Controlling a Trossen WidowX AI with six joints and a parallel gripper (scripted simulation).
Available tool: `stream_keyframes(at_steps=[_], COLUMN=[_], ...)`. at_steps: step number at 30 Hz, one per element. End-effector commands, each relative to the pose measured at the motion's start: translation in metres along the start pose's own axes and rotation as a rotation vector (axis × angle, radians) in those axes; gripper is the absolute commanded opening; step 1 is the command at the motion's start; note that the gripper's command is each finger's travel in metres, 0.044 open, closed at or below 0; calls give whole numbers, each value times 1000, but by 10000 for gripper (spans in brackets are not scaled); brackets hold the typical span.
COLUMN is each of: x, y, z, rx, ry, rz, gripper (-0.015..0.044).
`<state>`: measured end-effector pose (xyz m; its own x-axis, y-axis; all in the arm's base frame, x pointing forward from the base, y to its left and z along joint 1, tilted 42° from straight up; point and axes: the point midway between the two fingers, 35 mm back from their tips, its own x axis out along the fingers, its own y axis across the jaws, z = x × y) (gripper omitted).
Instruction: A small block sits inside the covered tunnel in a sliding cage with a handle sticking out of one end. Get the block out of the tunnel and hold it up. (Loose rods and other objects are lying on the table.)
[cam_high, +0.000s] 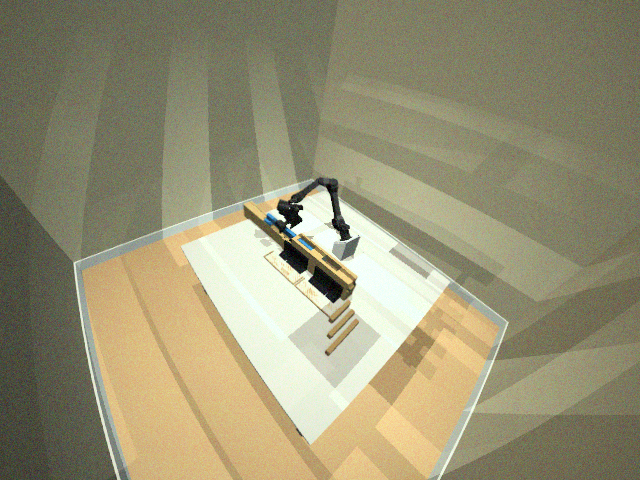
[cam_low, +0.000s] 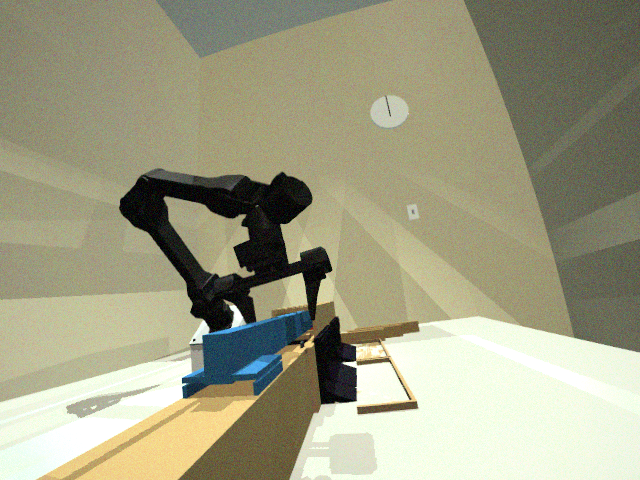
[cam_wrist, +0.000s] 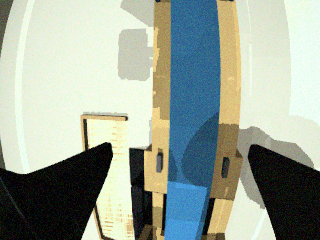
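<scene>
The tunnel is standing on the desk, presumably hiding the unseen block. The blue handle is jutting from its far left end. The fingers are hanging wide apart, straddling it, gripping nothing; descending off-centre could be catching the wooden sides and jamming.

White table carries three wooden rods.

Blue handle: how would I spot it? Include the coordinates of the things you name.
Find the long wooden rail structure (cam_high: 252, 210) (cam_low: 222, 439) (cam_wrist: 230, 75) on the white table (cam_high: 232, 279) (cam_low: 491, 392). Lying along one end is the handle (cam_low: 242, 343) (cam_wrist: 195, 75), a long blue bar. Its neighbours are tan or black.
</scene>
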<state>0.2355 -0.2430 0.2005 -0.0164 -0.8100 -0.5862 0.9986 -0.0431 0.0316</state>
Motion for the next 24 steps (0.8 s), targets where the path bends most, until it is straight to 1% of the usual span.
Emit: stream_keyframes(at_steps=[1,6,7,20,24], x=[7,14,9,9,9], y=[-1,-3,-2,-2,-2], z=[-3,-5,-1,-1,-1], rx=[-5,-6,1,1,1], ry=[5,4,-2,-2,-2], rz=[3,3,1,1,1], gripper=[440,440,414,72,46])
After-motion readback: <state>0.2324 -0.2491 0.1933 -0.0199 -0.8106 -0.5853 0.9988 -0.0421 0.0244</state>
